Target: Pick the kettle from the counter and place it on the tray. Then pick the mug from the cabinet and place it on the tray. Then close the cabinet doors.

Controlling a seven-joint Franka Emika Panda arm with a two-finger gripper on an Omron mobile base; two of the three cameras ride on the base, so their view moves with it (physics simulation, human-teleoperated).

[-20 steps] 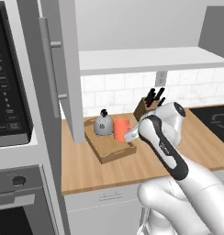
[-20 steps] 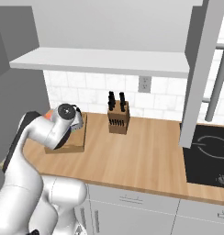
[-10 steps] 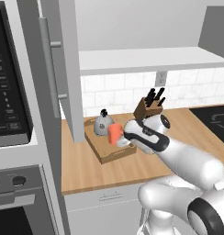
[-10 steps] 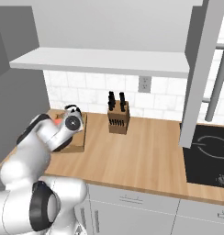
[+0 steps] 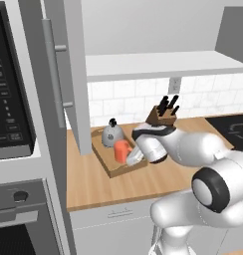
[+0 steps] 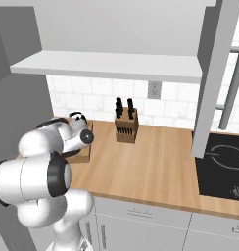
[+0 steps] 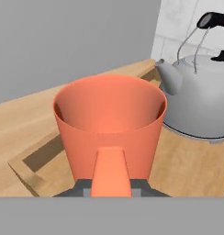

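Now, mug: the orange mug (image 5: pixel 121 151) sat upright over the tray (image 5: pixel 109 167), just in front of the kettle; in the hand view the mug (image 7: pixel 110 131) faced the camera with its loop handle toward the gripper and its open mouth showing.
Gripper: the gripper (image 7: pixel 111 187) was clenched on the mug's handle, its 2 dark tips pressed against either side of it low in the hand view; from the left it (image 5: pixel 133 156) sat just right of the mug at the end of the white arm (image 5: pixel 188 149).
Kettle: the silver kettle (image 5: pixel 111 134) stood upright at the back of the tray, near the tiled wall; in the hand view the kettle (image 7: pixel 196 96) was just behind and to the right of the mug, spout toward it.
Tray: a shallow wooden tray resting on the counter (image 5: pixel 143 184), at its left end.
Cabinet: the grey cabinet door (image 5: pixel 68 74) stood open, edge-on, with its long silver bar handle (image 5: pixel 55 74); the white shelf (image 6: pixel 111 66) showed above the counter.
Knife block: a wooden knife block (image 6: pixel 125 127) stood against the tiles, to the right of the tray.
Cooktop: a black cooktop (image 6: pixel 222 164) lay at the counter's right end.
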